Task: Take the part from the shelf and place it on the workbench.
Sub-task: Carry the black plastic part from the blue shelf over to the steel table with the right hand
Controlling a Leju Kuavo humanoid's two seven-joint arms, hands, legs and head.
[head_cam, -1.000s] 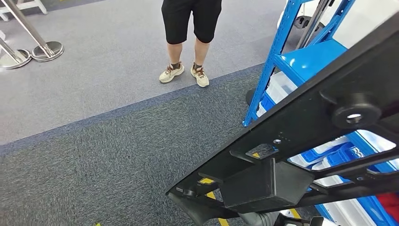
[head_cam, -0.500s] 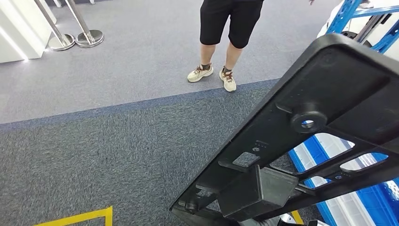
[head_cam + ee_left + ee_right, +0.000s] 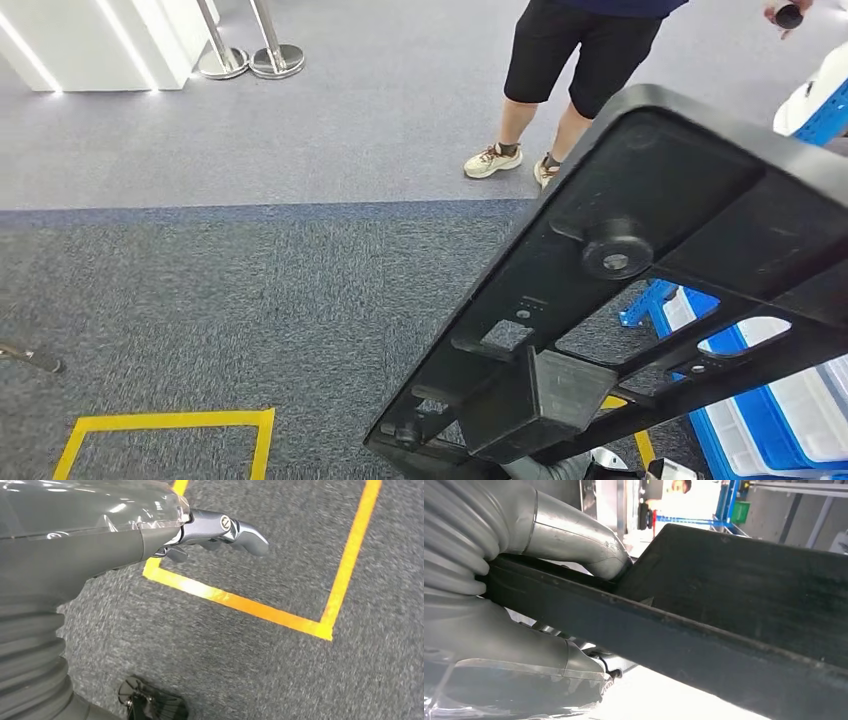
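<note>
Right now my right hand (image 3: 524, 630) has its fingers (image 3: 574, 545) clamped on the black part (image 3: 640, 290), tilted over the carpet (image 3: 250, 290), my left hand (image 3: 150, 535) hangs loose and empty, a person (image 3: 580, 60) beyond.

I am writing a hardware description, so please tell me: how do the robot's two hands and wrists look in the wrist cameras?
The left hand has a grey ribbed wrist cover, a smooth dark grey shell under a clear glossy plastic piece, and metallic grey fingers with a round screw-like marking. The right hand shows the same grey ribbed cover, a thick silver-grey thumb and clear plastic.
</note>
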